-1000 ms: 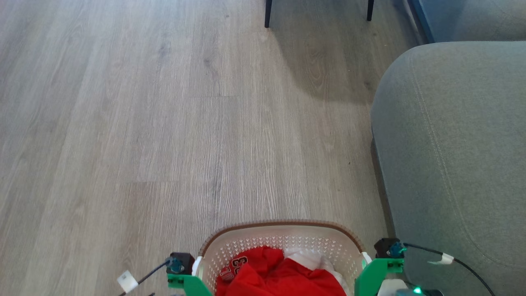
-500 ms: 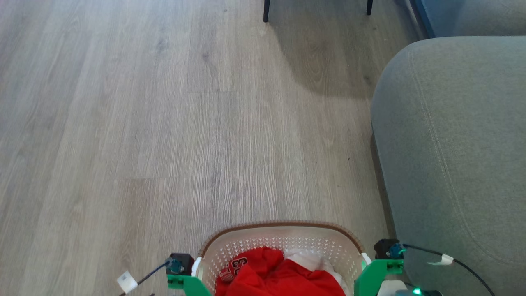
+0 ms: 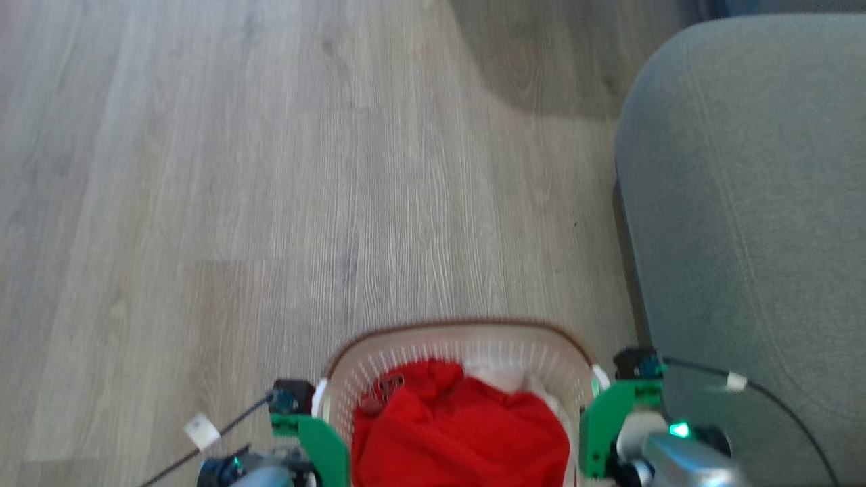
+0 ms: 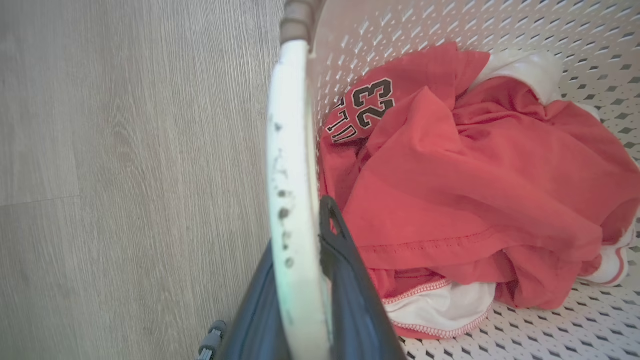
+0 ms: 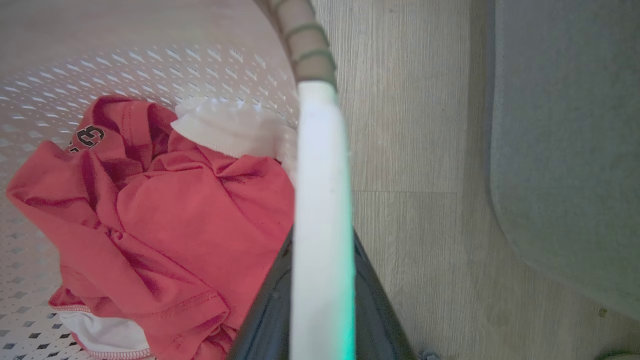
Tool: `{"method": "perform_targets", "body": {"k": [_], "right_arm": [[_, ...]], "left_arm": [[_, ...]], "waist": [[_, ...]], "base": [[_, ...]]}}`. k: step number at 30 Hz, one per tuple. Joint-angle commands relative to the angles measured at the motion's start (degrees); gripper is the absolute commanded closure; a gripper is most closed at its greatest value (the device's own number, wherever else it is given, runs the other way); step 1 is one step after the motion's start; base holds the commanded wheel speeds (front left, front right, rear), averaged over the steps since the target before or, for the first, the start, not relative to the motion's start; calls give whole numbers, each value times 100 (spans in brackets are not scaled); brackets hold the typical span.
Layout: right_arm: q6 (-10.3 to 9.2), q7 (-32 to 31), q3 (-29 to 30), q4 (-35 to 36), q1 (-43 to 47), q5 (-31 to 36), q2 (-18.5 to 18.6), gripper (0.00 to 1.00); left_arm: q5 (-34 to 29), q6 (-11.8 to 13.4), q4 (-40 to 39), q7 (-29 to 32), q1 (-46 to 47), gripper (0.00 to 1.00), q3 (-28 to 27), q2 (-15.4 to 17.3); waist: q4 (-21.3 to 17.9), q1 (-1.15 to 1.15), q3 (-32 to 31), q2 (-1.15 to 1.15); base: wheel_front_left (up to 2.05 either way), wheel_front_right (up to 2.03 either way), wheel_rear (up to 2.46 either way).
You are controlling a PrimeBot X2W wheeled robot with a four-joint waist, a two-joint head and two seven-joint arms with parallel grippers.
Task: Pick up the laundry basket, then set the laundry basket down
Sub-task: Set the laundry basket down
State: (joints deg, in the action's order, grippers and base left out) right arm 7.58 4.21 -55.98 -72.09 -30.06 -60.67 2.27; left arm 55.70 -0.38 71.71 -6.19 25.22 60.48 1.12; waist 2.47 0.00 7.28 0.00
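Head view was motion-blurred. Far left: grey wood-look floor (image 3: 203, 203), with a black cable carrying a white tag (image 3: 197, 428) just left of the left arm's green bracket.

Left gripper (image 4: 300, 225) was clamped on the basket's white left handle (image 4: 292, 150), one dark finger outside and one inside the wall.

Laundry basket (image 3: 433, 352) sat bottom centre in the head view, between both arms, brown rim up and roughly level. Couldn't tell whether its base touched the floor.

Inside: a crumpled red jersey (image 3: 460, 426) with "23" in black on the left-wrist view, lying over white cloth (image 3: 497, 375) toward the far right corner.

Right gripper (image 5: 322, 245) was closed on the white right handle (image 5: 322, 175), fingers straddling it the same way.

Far right: a grey fabric sofa (image 3: 744, 203), near the basket's right side, with a strip of floor between them.
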Motion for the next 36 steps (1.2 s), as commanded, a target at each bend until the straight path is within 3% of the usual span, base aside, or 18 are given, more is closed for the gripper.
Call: {"method": "perform_targets", "body": {"k": [1, 13, 24, 36], "right_arm": [[-9, 120, -104, 24, -273, 6, 61, 100], [-9, 420, -86, -128, -1631, 64, 61, 100], [-9, 688, 174, -184, -2871, 514, 109, 100], [-9, 753, 713, -186, -3227, 1167, 202, 100]], "left_arm": [[36, 76, 41, -100, 350, 100, -87, 176], [75, 138, 100, -442, 1597, 100, -273, 177], [43, 169, 104, -708, 2809, 100, -383, 177], [-41, 257, 1, -854, 3335, 100, -360, 177]], "waist": [[-20, 0, 216, 0], [-50, 0, 1756, 0], [23, 0, 3266, 0], [100, 0, 4110, 0]], "base": [[0, 0, 0], [0, 0, 0], [0, 0, 0], [0, 0, 0]]}}
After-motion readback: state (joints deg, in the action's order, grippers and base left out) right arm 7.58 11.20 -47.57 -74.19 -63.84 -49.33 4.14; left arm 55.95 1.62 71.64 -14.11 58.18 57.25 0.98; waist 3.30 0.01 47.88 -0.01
